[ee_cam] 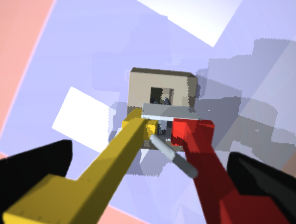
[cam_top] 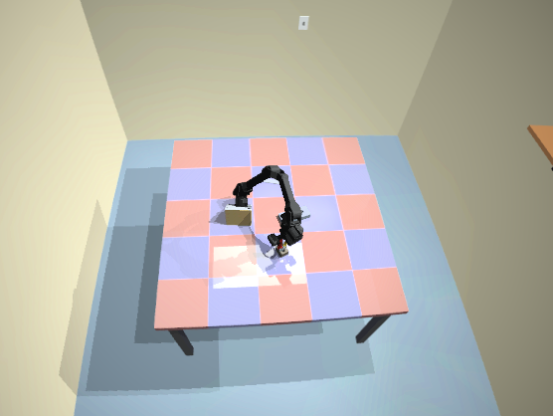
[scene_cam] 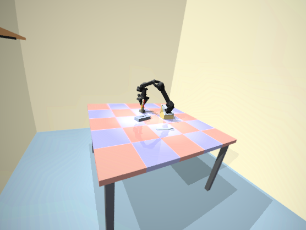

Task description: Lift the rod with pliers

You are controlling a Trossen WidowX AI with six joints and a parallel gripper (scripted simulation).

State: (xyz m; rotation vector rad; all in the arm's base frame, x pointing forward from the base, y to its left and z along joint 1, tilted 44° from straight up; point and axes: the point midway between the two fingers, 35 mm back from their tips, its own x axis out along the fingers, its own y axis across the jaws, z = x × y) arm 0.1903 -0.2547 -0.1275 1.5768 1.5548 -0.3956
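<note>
The locking pliers (cam_top: 281, 245) (scene_cam: 143, 104) stand upright in the holster (cam_top: 282, 253) (scene_cam: 142, 111) (ee_cam: 162, 80), a small beige-grey block. In the wrist view their yellow handle (ee_cam: 107, 162) and red handle (ee_cam: 200, 160) spread apart, with a grey pin between them. My gripper (cam_top: 282, 239) (scene_cam: 143, 101) (ee_cam: 150, 154) is open, its black fingers outside the two handles, one on each side, with gaps showing in the wrist view. The grey channel block (cam_top: 305, 214) (scene_cam: 146, 118) lies on the table with a dark slot on top. The rod cannot be made out.
My arm's base stands on a yellowish box (cam_top: 239, 216) (scene_cam: 167, 116). A thin pale bar (cam_top: 271, 181) (scene_cam: 165, 129), which may or may not be the rod, lies on the checkered table (cam_top: 184, 304) (scene_cam: 115, 143), on the far side of the channel block from the holster.
</note>
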